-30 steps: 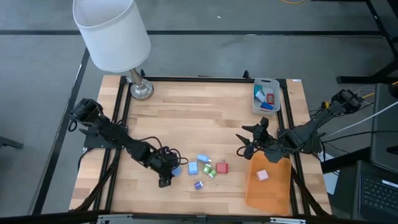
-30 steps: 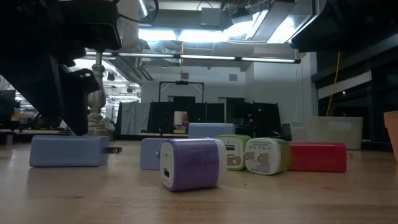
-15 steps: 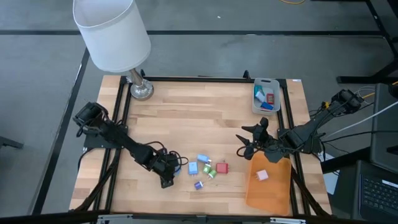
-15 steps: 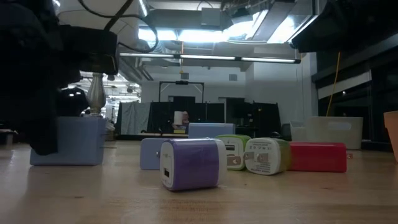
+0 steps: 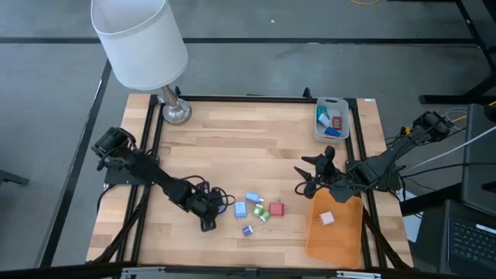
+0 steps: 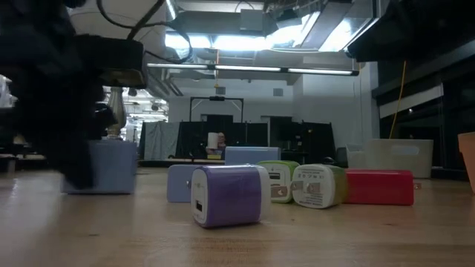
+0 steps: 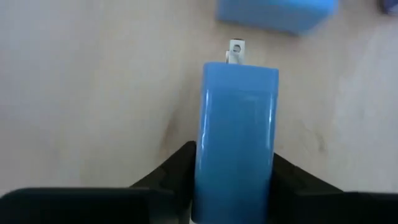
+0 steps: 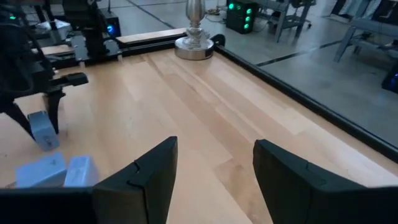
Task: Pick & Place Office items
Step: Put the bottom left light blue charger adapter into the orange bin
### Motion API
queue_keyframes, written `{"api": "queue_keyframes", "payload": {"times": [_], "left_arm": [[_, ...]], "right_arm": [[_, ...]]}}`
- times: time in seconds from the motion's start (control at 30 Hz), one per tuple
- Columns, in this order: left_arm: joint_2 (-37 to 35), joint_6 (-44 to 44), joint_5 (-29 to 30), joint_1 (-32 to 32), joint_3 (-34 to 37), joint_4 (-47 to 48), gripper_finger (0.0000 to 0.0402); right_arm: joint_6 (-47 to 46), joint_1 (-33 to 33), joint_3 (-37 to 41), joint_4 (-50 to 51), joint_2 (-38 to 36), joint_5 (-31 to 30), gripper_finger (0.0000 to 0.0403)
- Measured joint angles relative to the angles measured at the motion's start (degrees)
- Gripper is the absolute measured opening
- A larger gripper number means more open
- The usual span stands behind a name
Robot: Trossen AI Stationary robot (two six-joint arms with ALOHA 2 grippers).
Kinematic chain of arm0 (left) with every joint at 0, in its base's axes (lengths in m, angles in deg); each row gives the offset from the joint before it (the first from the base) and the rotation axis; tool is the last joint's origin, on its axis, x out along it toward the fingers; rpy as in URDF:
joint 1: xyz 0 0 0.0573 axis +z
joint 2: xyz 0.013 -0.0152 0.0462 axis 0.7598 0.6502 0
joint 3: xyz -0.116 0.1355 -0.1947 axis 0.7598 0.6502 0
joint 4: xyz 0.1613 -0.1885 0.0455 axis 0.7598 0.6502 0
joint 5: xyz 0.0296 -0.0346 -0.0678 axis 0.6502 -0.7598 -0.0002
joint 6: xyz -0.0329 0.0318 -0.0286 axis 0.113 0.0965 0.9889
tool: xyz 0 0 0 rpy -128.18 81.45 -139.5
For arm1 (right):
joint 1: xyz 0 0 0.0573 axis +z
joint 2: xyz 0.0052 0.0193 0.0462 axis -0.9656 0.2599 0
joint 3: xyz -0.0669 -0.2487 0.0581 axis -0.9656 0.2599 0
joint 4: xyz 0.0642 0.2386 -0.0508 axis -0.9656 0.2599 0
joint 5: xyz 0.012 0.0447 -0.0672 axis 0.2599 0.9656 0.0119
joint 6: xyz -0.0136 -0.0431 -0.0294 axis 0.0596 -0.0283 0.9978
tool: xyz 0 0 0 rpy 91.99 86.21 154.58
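The left gripper (image 5: 211,209) sits low over the front-left part of the wooden table (image 5: 232,139), its fingers (image 7: 177,171) closed on both sides of a blue charger block (image 7: 236,130), prongs pointing away from the wrist. In the low view this block (image 6: 111,167) appears slightly tilted; whether it touches the table is hard to tell.

Just to its right lies the loose cluster of office items: a second blue block (image 5: 239,208), a light blue block (image 5: 253,198), two green blocks (image 5: 262,214), a red block (image 5: 277,209) and a purple block (image 5: 247,230) nearest the front edge.

The right gripper (image 5: 306,177) hovers at the right side of the table, jaws spread wide and empty, beside the orange sheet (image 5: 335,232), which carries a pink block (image 5: 326,218).

A grey tray (image 5: 332,118) at the back-right corner holds more small pieces. A lamp (image 5: 143,46) stands at the back-left corner.
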State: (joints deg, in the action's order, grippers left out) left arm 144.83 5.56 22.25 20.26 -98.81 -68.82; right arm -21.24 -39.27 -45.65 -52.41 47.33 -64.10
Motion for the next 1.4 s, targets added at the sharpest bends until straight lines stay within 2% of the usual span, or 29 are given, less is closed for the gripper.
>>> {"api": "queue_keyframes", "payload": {"times": [0.13,0.23,0.37,0.5,0.7,0.93,1.07,1.27,1.4], "left_arm": [[0.1,-5.0,5.3,2.7,0.2,0.2,0.0112],[-0.8,-11.4,5.4,6.5,0.3,0.2,0.0112],[-4.2,-23.4,7.0,13.6,0.3,-4.6,0.0112],[-8.5,-36.3,1.9,20.7,0.3,-12.3,0.0112],[-14.1,-48.1,-11.1,29.4,0.2,-22.7,0.0112],[-15.0,-50.5,-21.8,36.7,0.1,-26.5,0.0112],[-13.4,-50.5,-22.3,37.3,0.1,-27.9,0.0112],[-11.4,-54.1,-21.1,36.2,0.1,-33.7,0.0112],[-11.2,-54.4,-22.2,36.2,0.1,-31.6,0.0112]], "right_arm": [[0.2,0.0,0.0,-0.2,0.0,-1.0,0.0208],[1.4,-0.2,0.0,-1.9,0.0,-2.4,0.0208],[8.0,-2.2,0.0,-7.8,0.0,-0.1,0.0208],[15.7,-6.5,0.0,-15.9,0.1,9.4,0.0208],[22.1,-14.5,0.0,-22.7,2.3,18.7,0.0208],[29.0,-24.5,0.0,-37.5,8.9,34.4,0.0208],[29.2,-28.6,0.0,-44.8,14.1,42.6,0.0208],[26.8,-31.7,0.0,-54.1,22.7,49.8,0.0208],[27.1,-31.9,-1.7,-56.5,27.1,53.7,0.0208]]}}
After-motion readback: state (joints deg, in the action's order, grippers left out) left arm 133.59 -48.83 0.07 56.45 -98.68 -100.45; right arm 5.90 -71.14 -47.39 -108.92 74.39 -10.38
